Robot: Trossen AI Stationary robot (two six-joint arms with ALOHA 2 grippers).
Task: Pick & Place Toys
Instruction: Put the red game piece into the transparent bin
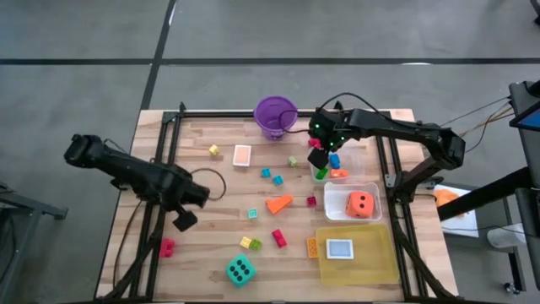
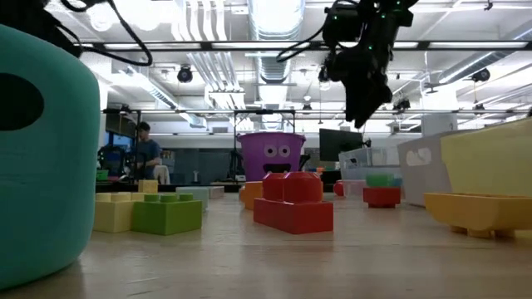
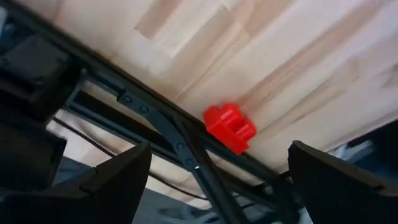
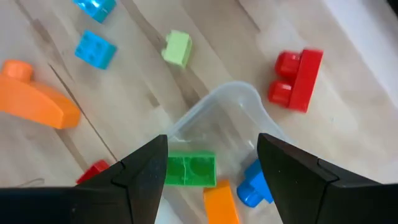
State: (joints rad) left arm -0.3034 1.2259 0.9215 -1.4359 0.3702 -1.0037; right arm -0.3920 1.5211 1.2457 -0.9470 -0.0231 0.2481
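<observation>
— Why hovering there, upper right of centre in the overhead frame?
— Right claw (image 4: 211, 171) spread and empty above the small clear tub (image 4: 227, 106) (green block (image 4: 189, 169) and blue block (image 4: 254, 185) already inside), probably after a drop-off.
— And the left claw (image 3: 214, 183)?
— Spread too, moving at lower left over the worktop (image 3: 298, 56) edge, near a red block (image 3: 229, 127).

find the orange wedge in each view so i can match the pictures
high view: orange wedge lies mid-table, left of the clear tub holding the orange die.
low view: cannot tell; an orange shape shows behind the red block, not clearly the wedge.
left wrist view: not in it.
right wrist view: wedge at the picture's left edge, near the blue blocks.
shared landmark: the blue blocks beside the wedge.
</observation>
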